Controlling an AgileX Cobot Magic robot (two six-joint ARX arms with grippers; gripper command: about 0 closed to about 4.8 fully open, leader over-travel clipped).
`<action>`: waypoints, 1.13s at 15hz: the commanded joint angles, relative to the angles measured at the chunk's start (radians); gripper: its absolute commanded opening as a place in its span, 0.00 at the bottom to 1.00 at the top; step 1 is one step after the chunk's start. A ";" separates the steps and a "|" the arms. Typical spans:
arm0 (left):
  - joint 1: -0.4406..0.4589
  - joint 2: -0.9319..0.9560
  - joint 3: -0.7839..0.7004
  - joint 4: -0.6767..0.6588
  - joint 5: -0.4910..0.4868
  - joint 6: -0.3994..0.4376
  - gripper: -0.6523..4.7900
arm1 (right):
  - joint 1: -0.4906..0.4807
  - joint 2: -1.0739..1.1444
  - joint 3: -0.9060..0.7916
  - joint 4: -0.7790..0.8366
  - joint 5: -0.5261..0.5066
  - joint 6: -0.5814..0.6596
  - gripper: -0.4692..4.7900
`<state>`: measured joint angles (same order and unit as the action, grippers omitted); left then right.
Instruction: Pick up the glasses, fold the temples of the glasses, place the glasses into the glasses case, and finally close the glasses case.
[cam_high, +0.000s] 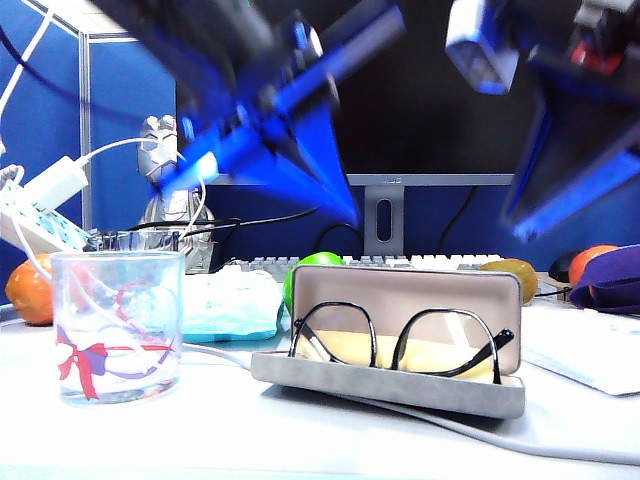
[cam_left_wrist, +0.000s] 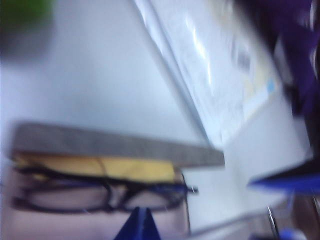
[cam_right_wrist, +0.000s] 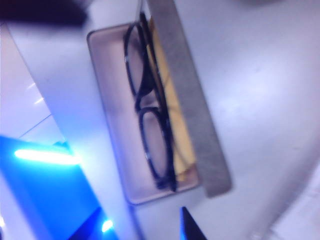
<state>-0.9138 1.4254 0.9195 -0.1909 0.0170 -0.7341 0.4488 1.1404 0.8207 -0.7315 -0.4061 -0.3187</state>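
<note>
Closing the lid looks like the one step left: the glasses (cam_high: 400, 345) sit folded inside the open glasses case (cam_high: 400, 385), lenses upright against the yellowish lining, lid standing up behind them

Left pincer (cam_high: 335, 195): raised, above the case and off toward the tumbler side; tips pinched together, clenched on nothing. In its wrist view the tip (cam_left_wrist: 139, 225) hangs over the glasses (cam_left_wrist: 100, 195), with the case rim (cam_left_wrist: 115, 145) beyond

Right pincer (cam_high: 555, 190): raised, above and outboard of the case's other end, heavily blurred. A fingertip (cam_right_wrist: 192, 227) shows in its wrist view, and the jaws are partly open; nothing is seen held. The case (cam_right_wrist: 112, 120) and glasses (cam_right_wrist: 150, 110) lie just below and ahead of it

Nearby: ribbon-printed tumbler (cam_high: 115, 325) on the bench (cam_high: 300, 440), well to the side of the left pincer; pale blue packet (cam_high: 230, 305) behind

Risks, as judged:
- Frame leans up toward the lid; a lid pushed down fast could pinch a lens or temple tip if anything stands proud of the rim
- Pushing the lid at one end only could skid or pivot the light case on the smooth bench
- A low sweep by the left arm could clip the tumbler
- A white cable (cam_high: 480, 425) runs under the case front; the case may rock as it shuts
</note>
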 joint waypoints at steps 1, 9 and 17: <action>-0.001 -0.062 0.000 0.003 -0.130 0.002 0.11 | 0.002 0.064 0.002 0.040 -0.026 0.005 0.48; -0.001 -0.067 0.000 -0.153 -0.133 0.027 0.11 | 0.002 0.178 0.002 0.138 -0.045 0.033 0.54; -0.001 -0.067 0.000 -0.153 -0.134 0.026 0.11 | 0.002 0.232 0.002 0.175 -0.094 0.042 0.33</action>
<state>-0.9142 1.3594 0.9192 -0.3492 -0.1135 -0.7113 0.4488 1.3716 0.8192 -0.5671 -0.4881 -0.2798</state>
